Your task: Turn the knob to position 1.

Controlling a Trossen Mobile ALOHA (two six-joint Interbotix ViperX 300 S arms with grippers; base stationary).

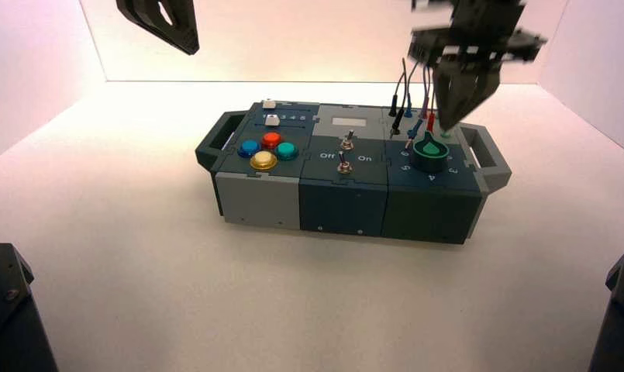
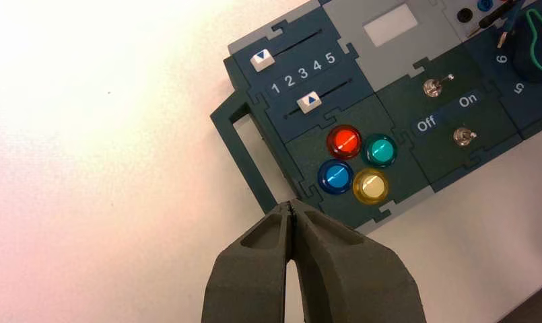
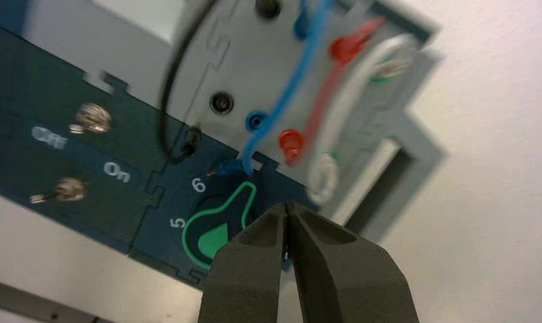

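The left gripper [image 2: 290, 203] was held idle, its fingers closed together, above the table at the left of the box [image 1: 343, 203]. On the box's left part, four round buttons [image 1: 267, 149] were seen near two white sliders [image 1: 271, 120]. At the box's right, near part, the green knob [image 1: 430, 153] was set. The right gripper [image 3: 288, 205], closed narrow, was positioned above that part, close to the knob and wires [image 1: 425, 89].
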